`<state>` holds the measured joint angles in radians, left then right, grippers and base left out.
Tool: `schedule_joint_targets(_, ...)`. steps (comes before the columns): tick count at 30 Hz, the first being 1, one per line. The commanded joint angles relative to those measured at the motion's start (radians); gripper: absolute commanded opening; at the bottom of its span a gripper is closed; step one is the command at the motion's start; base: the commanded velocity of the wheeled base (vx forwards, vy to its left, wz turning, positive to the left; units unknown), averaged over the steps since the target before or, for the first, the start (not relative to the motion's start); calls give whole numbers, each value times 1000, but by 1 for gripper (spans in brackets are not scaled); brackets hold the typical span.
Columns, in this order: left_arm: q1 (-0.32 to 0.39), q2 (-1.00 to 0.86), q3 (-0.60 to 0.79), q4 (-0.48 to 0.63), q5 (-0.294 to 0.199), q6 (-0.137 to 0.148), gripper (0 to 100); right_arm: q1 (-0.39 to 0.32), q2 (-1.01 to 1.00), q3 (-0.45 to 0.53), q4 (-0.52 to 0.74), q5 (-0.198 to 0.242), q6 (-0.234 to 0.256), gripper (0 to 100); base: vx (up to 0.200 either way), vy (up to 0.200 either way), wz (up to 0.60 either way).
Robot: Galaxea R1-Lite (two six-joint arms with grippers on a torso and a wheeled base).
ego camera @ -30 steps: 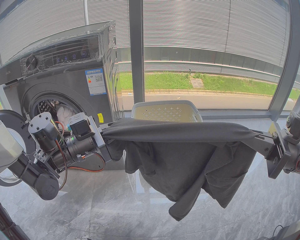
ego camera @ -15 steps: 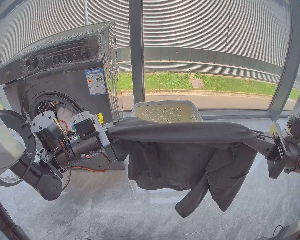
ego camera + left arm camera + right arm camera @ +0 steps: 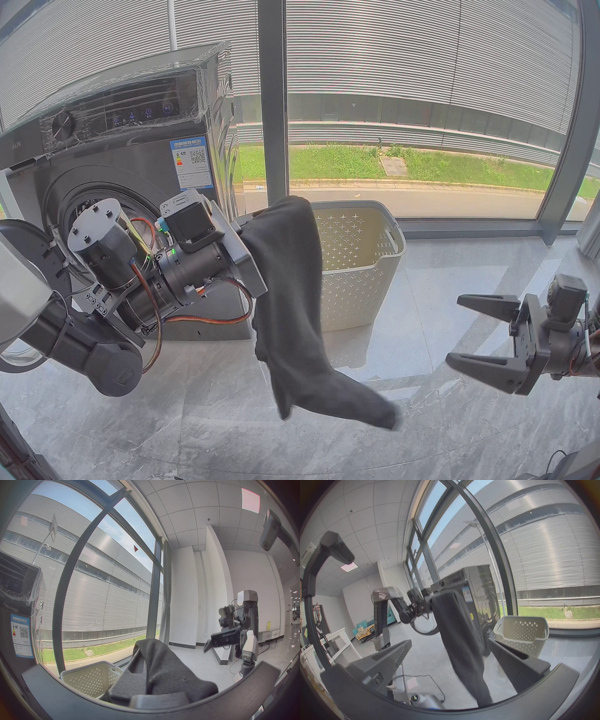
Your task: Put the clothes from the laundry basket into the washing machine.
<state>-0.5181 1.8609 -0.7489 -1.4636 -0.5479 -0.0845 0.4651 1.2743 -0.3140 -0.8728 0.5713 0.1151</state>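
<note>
A dark grey garment (image 3: 294,312) hangs from my left gripper (image 3: 250,220), which is shut on its top edge just right of the washing machine (image 3: 125,144). The cloth's lower end swings above the floor. The same garment (image 3: 162,670) drapes over that gripper in the left wrist view and hangs in mid-air in the right wrist view (image 3: 456,639). My right gripper (image 3: 475,334) stands open with nothing between its fingers, low at the right. The machine's round door opening (image 3: 94,215) is open, with my left arm in front of it. The cream laundry basket (image 3: 359,262) stands by the window.
The machine's door (image 3: 19,294) is swung open at far left. A window wall with a thick frame post (image 3: 273,100) runs behind the basket. Grey marble floor (image 3: 437,269) lies open between the basket and my right gripper.
My right gripper has let go of the garment, opened and dropped lower. The cloth, stretched between both grippers before, now hangs from the left one alone. My left gripper rose slightly.
</note>
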Motion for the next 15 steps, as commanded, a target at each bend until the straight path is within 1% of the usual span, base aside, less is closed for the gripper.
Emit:
schedule_joint_targets(1,-42,-3,-29,0,20,-14,0,15,109,16,0,22,-32,100,0,0,0)
schedule_joint_targets(3,-57,-6,-35,2,20,-14,0,35,175,-22,0,29,-55,100,0,0,0)
schedule_joint_targets(5,-69,-6,-47,5,22,-14,0,55,237,-65,0,29,-66,100,0,0,0)
schedule_joint_targets(6,-72,-6,-53,8,22,-14,0,69,270,-97,0,29,-68,100,0,0,0)
schedule_joint_targets(7,-74,-6,-56,9,23,-14,0,72,280,-106,0,29,-68,100,0,0,0)
schedule_joint_targets(8,-77,-6,-70,20,23,-14,0,90,327,-155,0,27,-69,100,0,0,0)
schedule_joint_targets(10,-79,-5,-92,39,23,-14,0,107,386,-217,0,24,-69,100,0,0,0)
schedule_joint_targets(11,-79,-6,-105,48,25,-14,0,109,407,-237,0,19,-69,100,0,0,0)
schedule_joint_targets(13,-79,-6,-109,49,25,-14,0,110,413,-241,0,19,-69,100,0,0,0)
schedule_joint_targets(14,-80,-6,-145,75,36,-14,0,109,464,-264,0,9,-69,100,0,0,0)
schedule_joint_targets(15,-82,-8,-159,89,37,-14,0,104,479,-267,-2,-2,-68,100,0,0,0)
